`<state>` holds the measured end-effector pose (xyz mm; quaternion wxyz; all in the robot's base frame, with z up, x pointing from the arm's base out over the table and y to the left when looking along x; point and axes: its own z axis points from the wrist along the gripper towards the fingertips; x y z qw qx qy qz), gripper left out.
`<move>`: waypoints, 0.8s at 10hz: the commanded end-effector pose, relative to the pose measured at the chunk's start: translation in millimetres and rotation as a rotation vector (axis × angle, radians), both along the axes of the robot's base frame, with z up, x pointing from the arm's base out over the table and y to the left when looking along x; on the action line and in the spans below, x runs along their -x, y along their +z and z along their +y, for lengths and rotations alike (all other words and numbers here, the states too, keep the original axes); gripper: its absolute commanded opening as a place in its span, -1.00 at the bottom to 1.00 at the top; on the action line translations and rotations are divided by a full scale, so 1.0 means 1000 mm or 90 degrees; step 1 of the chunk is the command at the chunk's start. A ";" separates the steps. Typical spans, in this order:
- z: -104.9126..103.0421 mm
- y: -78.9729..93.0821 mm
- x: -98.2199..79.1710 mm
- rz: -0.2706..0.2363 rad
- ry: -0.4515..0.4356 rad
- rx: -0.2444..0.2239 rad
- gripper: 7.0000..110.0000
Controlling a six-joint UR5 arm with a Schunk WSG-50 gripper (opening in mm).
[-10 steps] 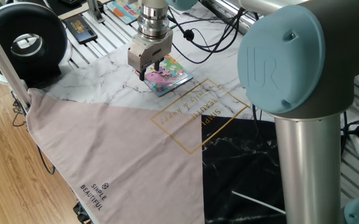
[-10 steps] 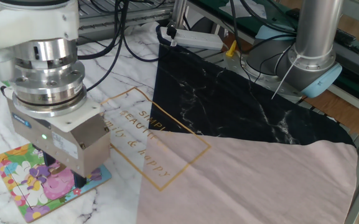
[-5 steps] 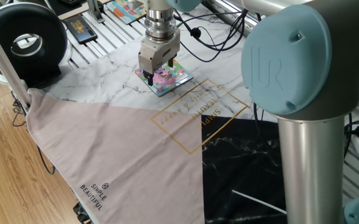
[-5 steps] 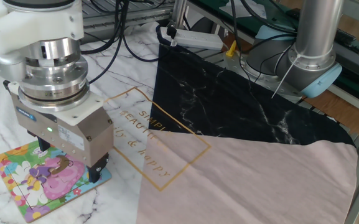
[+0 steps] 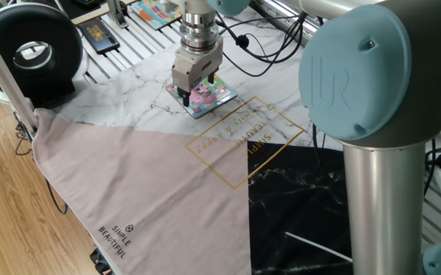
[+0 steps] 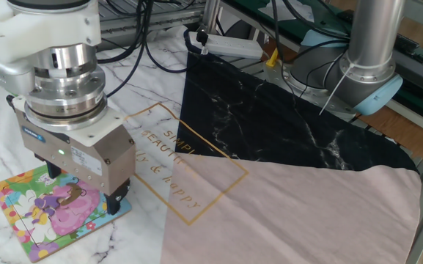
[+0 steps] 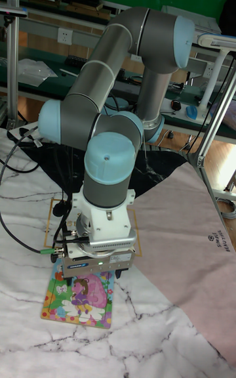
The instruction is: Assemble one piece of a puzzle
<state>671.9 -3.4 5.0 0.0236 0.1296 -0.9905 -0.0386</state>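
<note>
The grey two-finger gripper [image 6: 81, 192] stands low over the small square pink, yellow and green jigsaw board [image 6: 46, 216], fingers spread apart; the purple part of the board can be made out.

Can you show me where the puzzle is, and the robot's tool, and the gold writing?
puzzle [image 6: 53, 213], the other fixed view, on its pink picture.
tool [image 5: 196, 85], one fixed view, between its fingertips above the puzzle.
gold writing [image 6: 168, 158], the other fixed view, on the letters inside the gold square.
</note>
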 end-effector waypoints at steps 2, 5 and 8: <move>0.001 -0.003 -0.008 -0.014 -0.001 -0.007 0.94; 0.005 -0.002 -0.011 -0.020 -0.003 -0.015 0.94; 0.005 -0.004 -0.008 -0.010 -0.008 -0.014 0.57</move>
